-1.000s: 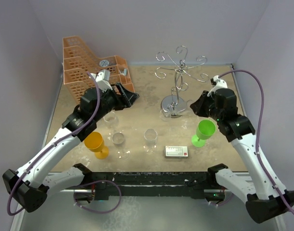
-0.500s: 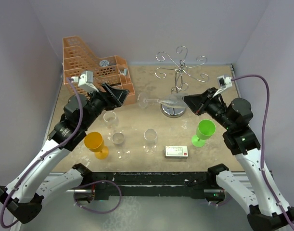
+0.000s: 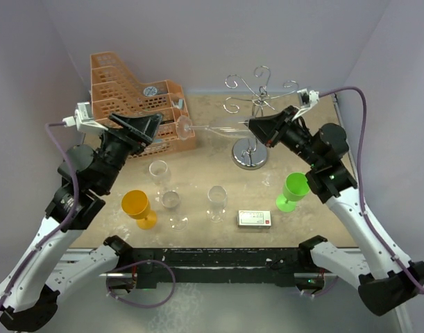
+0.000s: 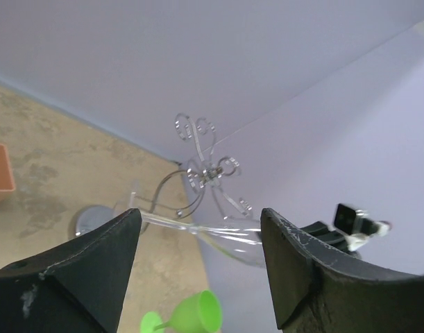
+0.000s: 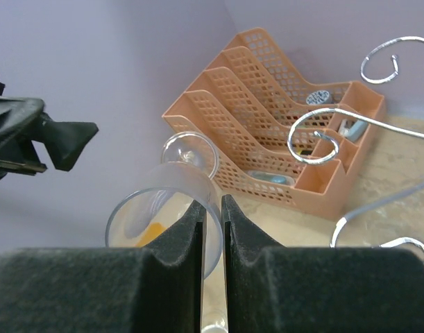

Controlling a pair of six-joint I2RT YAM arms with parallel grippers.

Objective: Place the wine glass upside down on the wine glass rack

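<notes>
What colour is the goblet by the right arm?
The goblet is bright green; top external view shows it best.

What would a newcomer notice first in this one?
A clear wine glass hangs sideways in mid-air over the table, pinched at its bowl by the right gripper, its foot pointing at the open left gripper. The chrome wine glass rack stands close by its bowl, and an orange basket fills the far left corner.
</notes>
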